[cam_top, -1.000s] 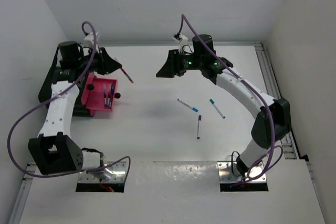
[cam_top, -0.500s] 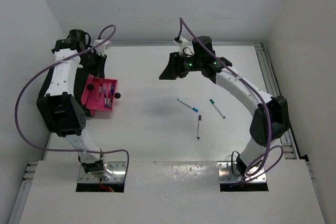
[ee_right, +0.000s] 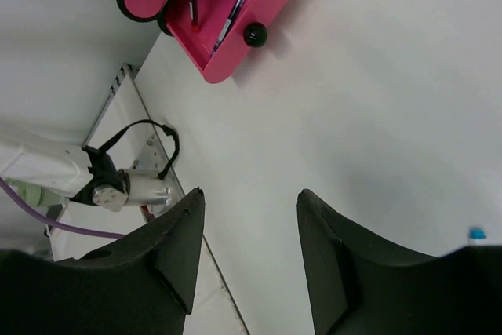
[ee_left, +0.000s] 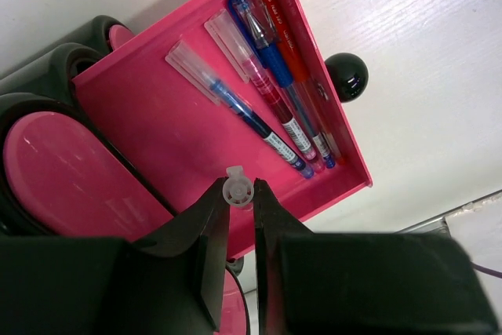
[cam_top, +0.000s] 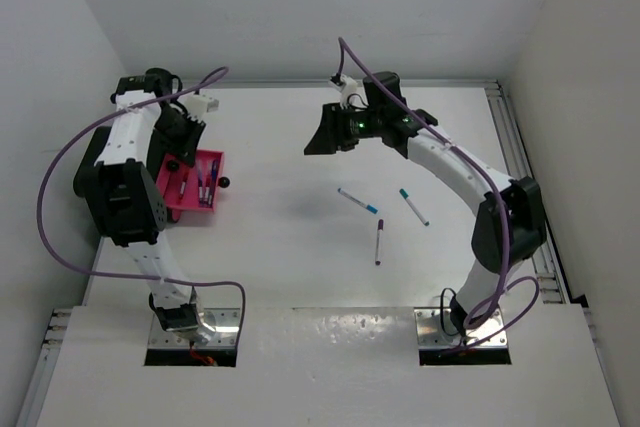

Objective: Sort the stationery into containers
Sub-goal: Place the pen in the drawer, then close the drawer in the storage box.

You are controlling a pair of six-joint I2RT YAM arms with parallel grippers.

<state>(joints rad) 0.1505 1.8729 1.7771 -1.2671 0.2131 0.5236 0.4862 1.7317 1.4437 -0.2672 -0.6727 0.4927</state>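
My left gripper is shut on a pen seen end-on, its clear cap end showing between the fingertips. It hangs over the pink tray, a container that holds several pens with blue and red parts. In the top view the left gripper is above the tray at the table's left. My right gripper hovers open over the middle back of the table, and nothing is between its fingers. Three pens lie loose on the table: a blue-capped pen, a teal-capped pen and a purple pen.
A black knob sticks out beside the tray's right wall. Black-rimmed pink ovals sit against the tray's left side. White walls close in the table on the left, back and right. A metal rail runs along the right edge.
My left arm has shifted left from beside the pink tray to above it, still holding the pen. The right gripper has barely moved and its jaws have narrowed slightly.
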